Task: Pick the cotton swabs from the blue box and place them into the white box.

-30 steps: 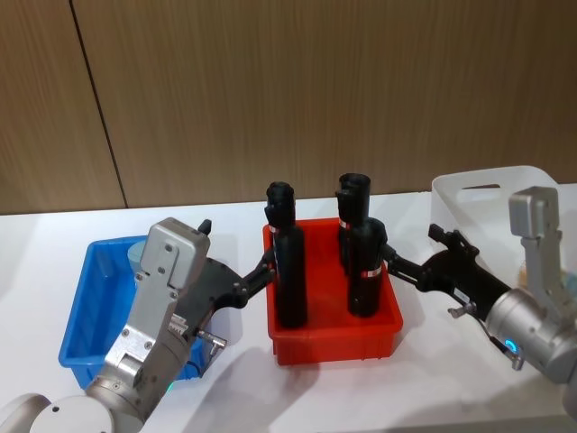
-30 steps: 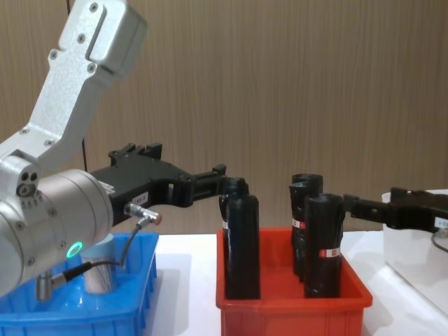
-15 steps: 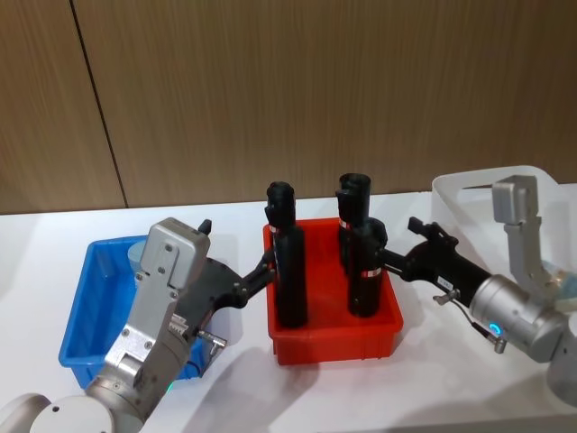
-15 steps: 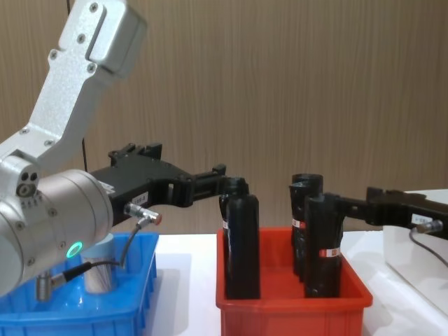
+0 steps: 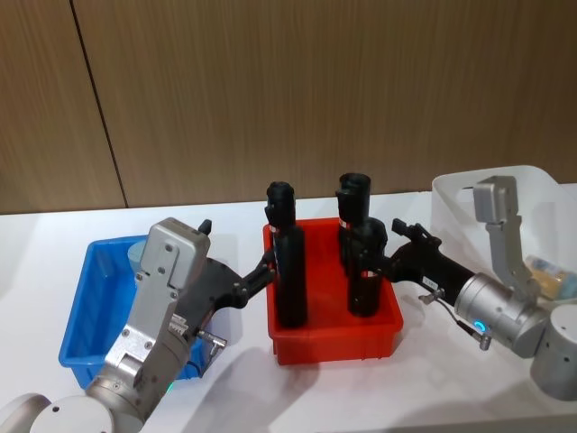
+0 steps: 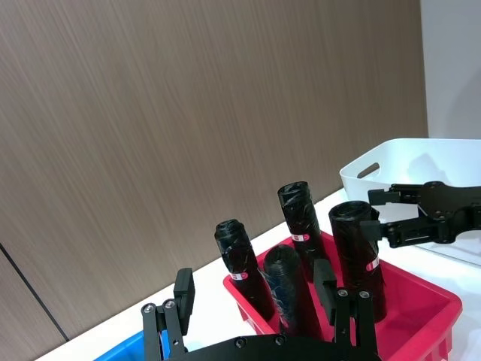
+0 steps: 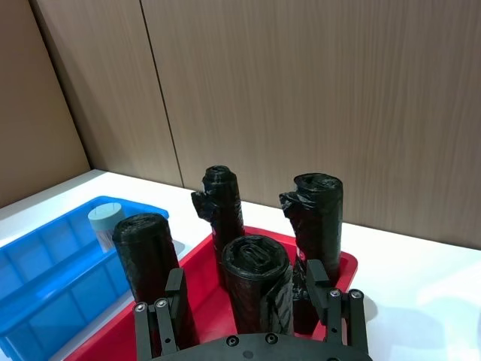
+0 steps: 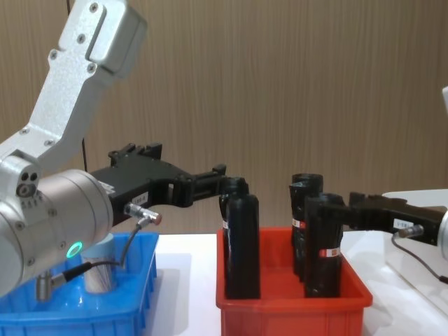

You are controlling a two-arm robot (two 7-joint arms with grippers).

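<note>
Right tool (image 5: 377, 256), fingers apart and empty, has advanced from the white box (image 5: 451, 194) to a black roll at the red bin's right side, short of the blue box (image 5: 86, 307), where a cotton swab jar (image 7: 107, 222) waits at its far edge; left tool (image 5: 263, 271) open, idle.

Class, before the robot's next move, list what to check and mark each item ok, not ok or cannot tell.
1. A cotton swabs jar stands in the blue box: ok.
2. The left pincer is open: ok.
3. The left pincer aims at the jar: not ok, it points at a black roll.
4. The right pincer is clear of the red bin: not ok.
5. Room in the white box: cannot tell.
</note>
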